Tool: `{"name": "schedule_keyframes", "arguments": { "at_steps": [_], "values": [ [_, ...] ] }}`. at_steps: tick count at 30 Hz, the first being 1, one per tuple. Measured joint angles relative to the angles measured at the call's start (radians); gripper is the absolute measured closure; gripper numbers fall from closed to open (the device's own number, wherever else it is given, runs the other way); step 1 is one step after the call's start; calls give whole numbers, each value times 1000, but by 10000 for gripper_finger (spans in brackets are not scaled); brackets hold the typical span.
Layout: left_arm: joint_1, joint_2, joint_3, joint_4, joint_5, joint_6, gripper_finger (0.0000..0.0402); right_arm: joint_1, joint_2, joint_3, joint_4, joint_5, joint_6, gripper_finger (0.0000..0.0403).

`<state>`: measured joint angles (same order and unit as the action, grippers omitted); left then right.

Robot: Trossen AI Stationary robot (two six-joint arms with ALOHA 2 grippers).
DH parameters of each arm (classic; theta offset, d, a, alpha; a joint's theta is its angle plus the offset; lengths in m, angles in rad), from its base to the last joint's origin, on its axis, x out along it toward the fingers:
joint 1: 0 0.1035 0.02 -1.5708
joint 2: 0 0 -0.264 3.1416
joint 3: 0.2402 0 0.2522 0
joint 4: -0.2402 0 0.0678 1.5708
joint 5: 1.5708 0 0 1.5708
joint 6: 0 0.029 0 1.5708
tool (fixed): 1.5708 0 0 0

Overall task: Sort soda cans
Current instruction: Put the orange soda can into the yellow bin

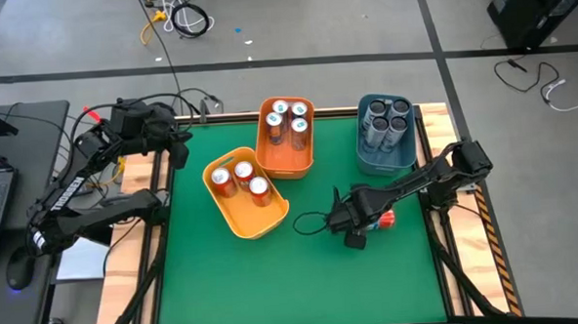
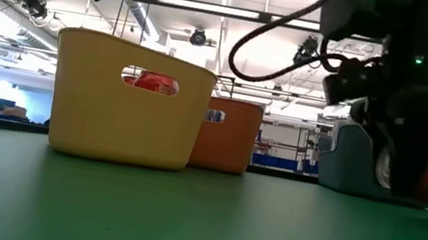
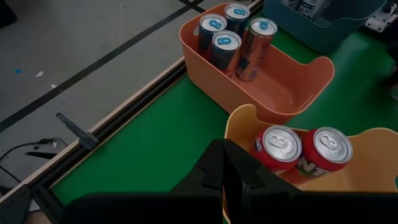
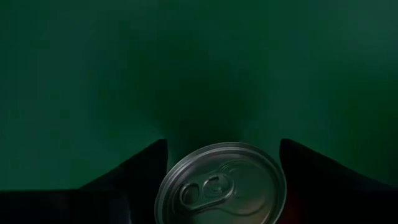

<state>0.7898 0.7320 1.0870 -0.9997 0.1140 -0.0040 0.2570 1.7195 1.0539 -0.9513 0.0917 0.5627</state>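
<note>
now: one red can down on the mat, eleven binned

broadly, the biggest thing is the table [image 1: 236, 291], a flat green felt-like mat framed by pale wooden rails and dark metal edging. on it stand three smooth plastic bins with rounded corners and cut-out handles. the yellow bin [image 1: 235, 221] sits askew near the middle and holds three red cans [image 1: 243, 173] upright, silver tops showing; white letters on the red side can be seen in the left wrist view but not read. the orange bin [image 1: 287, 164] behind it holds four cans with silver tops and blue tabs [image 3: 225, 38], clustered at its far end. the blue-grey bin [image 1: 375, 161] to the right holds four dark grey cans [image 1: 386, 121], packed close.

the right arm reaches low over the mat; the right gripper [image 1: 366, 217] sits around the last red can [image 1: 385, 218], which lies on its side just in front of the blue-grey bin. its fingers [image 4: 140, 171] flank the can's ridged silver lid on both sides, but whether they press it i cannot tell. big white letters on the can show in the low view, cut off.

the left gripper [image 3: 224, 180] hangs above the table's left rear corner, beside the yellow bin, fingers pressed together on nothing.
</note>
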Motion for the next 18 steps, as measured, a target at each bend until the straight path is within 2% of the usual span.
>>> {"name": "schedule_keyframes", "arguments": {
  "at_steps": [4, 9, 13, 18],
  "values": [
    [0, 0, 0, 0, 0, 0, 401, -18, -1, 51, -6, 16, -25, 130],
    [0, 0, 0, 0, 0, 0, 401, -33, -3, 153, 81, 68, -89, 130],
    [0, 0, 0, -1, 0, 0, 401, -28, -3, 200, 289, 138, -163, 130],
    [0, 0, 0, -1, 0, 5, 401, 14, -3, 155, 594, 253, -229, 130]
  ]
}}
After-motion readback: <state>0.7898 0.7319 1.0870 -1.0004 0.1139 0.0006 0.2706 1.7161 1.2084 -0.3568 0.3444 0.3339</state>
